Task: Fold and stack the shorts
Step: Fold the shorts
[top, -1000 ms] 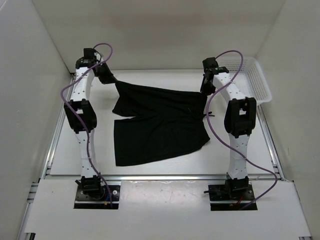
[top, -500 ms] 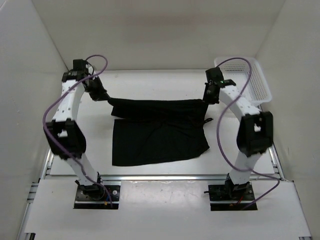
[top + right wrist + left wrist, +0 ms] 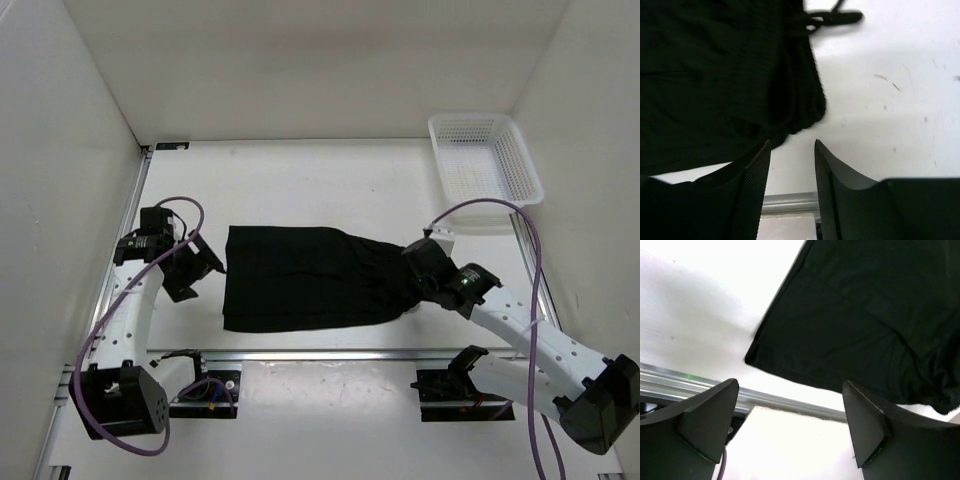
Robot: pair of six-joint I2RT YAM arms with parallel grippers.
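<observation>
The black shorts (image 3: 310, 278) lie folded on the white table, a wide flat band with the bunched waistband at the right end. My left gripper (image 3: 207, 262) hovers well above the table just off their left edge, jaws wide apart and empty. The left wrist view shows the shorts (image 3: 855, 315) beyond the fingertips (image 3: 715, 415), apart from them. At the shorts' right end my right gripper (image 3: 412, 270) is open with nothing between its fingers (image 3: 756, 175). The waistband (image 3: 790, 100) and a drawstring (image 3: 835, 17) lie right ahead of it.
A white mesh basket (image 3: 521, 160) stands at the back right corner of the table. A metal rail (image 3: 350, 353) runs along the table's near edge, just in front of the shorts. White walls close in the left, right and back sides.
Both arms swung down and toward the near edge, carrying the far half of the shorts over the near half. Both grippers then opened and let go of the fabric.
</observation>
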